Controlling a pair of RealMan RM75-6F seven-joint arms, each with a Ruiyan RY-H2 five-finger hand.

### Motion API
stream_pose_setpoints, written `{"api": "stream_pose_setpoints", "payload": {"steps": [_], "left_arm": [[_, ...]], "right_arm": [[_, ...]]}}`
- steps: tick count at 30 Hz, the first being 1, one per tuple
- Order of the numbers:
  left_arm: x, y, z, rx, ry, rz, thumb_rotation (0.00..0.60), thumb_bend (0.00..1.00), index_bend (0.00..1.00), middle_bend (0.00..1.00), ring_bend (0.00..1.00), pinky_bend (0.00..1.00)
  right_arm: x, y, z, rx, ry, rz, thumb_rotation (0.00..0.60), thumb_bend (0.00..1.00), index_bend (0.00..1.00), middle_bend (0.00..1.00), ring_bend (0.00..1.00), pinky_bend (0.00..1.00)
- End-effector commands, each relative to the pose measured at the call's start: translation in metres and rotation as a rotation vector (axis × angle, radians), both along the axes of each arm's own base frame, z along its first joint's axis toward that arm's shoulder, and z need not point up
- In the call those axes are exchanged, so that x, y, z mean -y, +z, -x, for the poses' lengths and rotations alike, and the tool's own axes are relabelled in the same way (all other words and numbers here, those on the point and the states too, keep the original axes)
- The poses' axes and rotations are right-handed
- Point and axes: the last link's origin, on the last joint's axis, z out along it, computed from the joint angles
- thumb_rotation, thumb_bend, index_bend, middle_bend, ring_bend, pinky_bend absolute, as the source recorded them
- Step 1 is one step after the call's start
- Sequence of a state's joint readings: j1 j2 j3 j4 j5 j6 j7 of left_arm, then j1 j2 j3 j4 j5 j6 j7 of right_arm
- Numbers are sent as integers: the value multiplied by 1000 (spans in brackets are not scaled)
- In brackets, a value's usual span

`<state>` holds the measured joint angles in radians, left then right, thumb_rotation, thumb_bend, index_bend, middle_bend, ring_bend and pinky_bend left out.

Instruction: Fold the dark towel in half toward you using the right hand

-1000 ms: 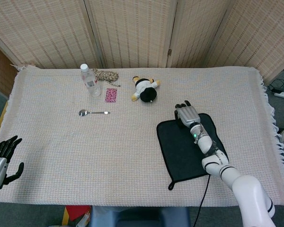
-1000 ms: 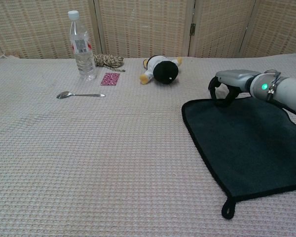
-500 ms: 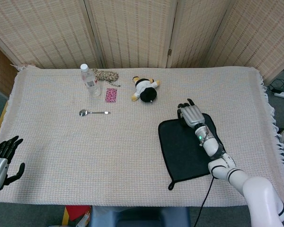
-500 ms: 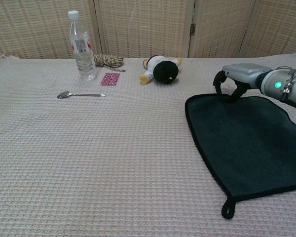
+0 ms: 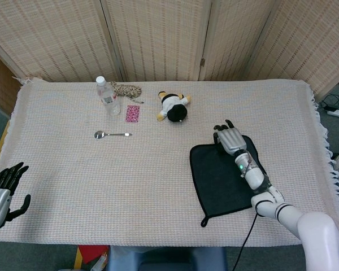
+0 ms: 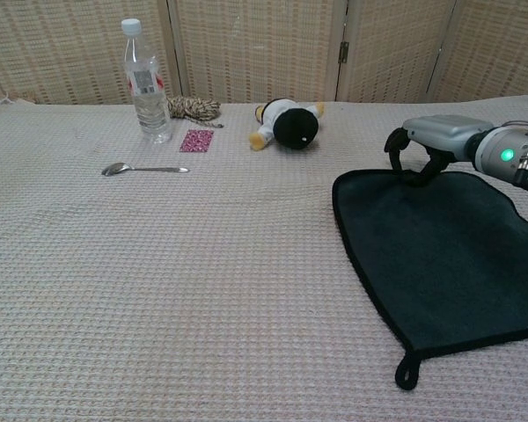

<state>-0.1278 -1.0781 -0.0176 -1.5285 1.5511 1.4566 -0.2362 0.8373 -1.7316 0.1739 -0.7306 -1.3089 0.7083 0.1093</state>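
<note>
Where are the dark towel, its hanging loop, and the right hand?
dark towel (image 6: 440,255), chest view, middle of the cloth
hanging loop (image 6: 407,377), chest view, near corner
right hand (image 5: 230,138), head view, back of the hand

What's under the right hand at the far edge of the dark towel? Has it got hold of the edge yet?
The right hand arches over the dark towel, fingertips down at its far edge. The towel lies flat. Whether any cloth is pinched is hidden beneath the curled fingers.

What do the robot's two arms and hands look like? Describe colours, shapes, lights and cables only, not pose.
The right hand has a silver-grey metal back and black fingers. Its forearm is grey with a glowing green light, joined to bulky white arm segments with black rings; a black cable hangs beside it. The left hand is similar: silver-grey palm section, black fingers. Its arm is out of view.
</note>
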Motion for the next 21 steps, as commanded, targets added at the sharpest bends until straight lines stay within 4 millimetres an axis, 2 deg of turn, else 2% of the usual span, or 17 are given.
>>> {"api": "stream_pose_setpoints", "payload": {"steps": [1,8,21], "left_arm": [[0,0,0,1,-1,0,600,586,0,50,0,0],[1,0,-1,1,-5,-1,600,586,0,50,0,0],[2,-2,-3,1,-13,2,600,586,0,50,0,0]], "right_arm": [[-2,2,0,-2,11,5,600,501,589,222,196,43],[-24,6,4,7,56,-15,600,501,661,250,195,43],[-100,17,19,-56,134,-112,600,501,675,259,195,43]]}}
